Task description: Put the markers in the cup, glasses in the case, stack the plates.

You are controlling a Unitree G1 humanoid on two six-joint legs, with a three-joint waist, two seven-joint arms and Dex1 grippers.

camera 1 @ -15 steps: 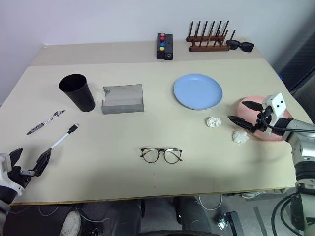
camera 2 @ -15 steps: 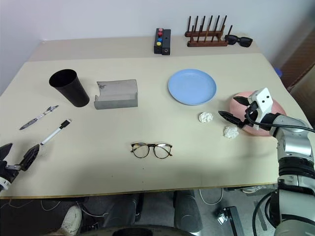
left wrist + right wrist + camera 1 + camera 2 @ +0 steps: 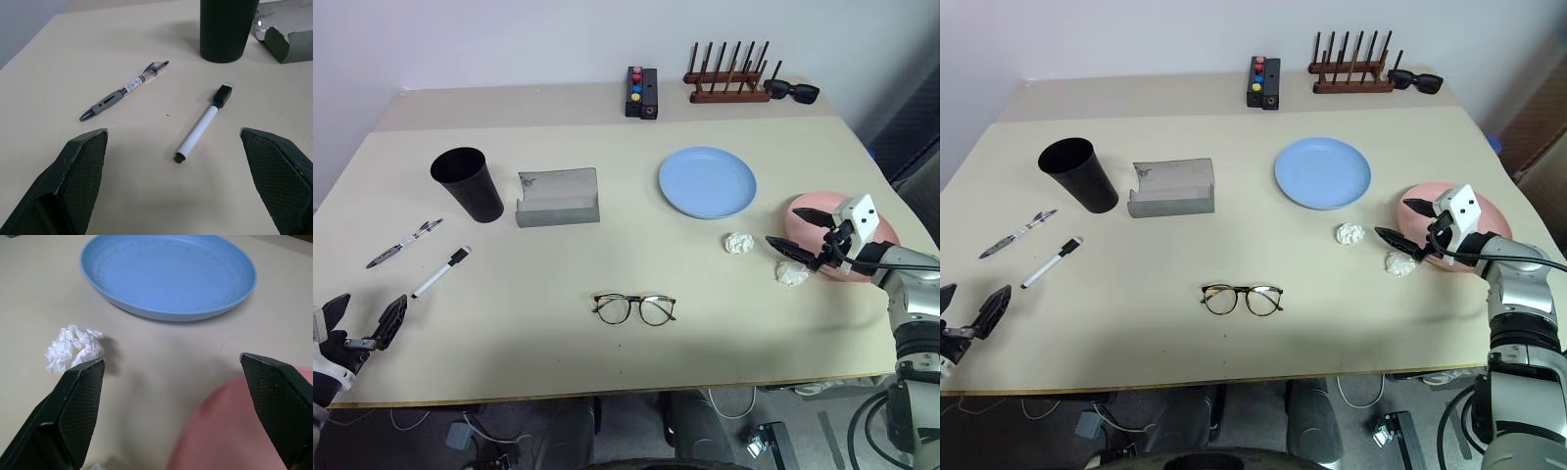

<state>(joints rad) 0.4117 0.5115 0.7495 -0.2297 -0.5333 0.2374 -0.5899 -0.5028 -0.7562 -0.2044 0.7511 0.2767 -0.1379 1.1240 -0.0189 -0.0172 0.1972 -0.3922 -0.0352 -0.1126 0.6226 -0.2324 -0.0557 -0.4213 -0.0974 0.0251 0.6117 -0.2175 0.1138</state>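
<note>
The white marker (image 3: 440, 272) and the silver-grey marker (image 3: 404, 244) lie at the table's left, near the black cup (image 3: 467, 183). My left gripper (image 3: 362, 315) is open at the near left edge, with the white marker (image 3: 203, 125) lying ahead of its fingers. The grey case (image 3: 558, 197) stands open beside the cup. The glasses (image 3: 634, 308) rest folded at the front middle. The light blue plate (image 3: 707, 181) lies right of centre. My right gripper (image 3: 783, 223) hangs open and empty over the pink plate's (image 3: 1489, 211) left rim.
Two crumpled paper balls (image 3: 738, 243) (image 3: 791, 273) lie between the plates, close to my right gripper. At the back stand a wooden rack (image 3: 729, 86), black sunglasses (image 3: 793, 91) and a black box with coloured buttons (image 3: 641, 92).
My left gripper has barely moved. The right gripper has hardly moved.
</note>
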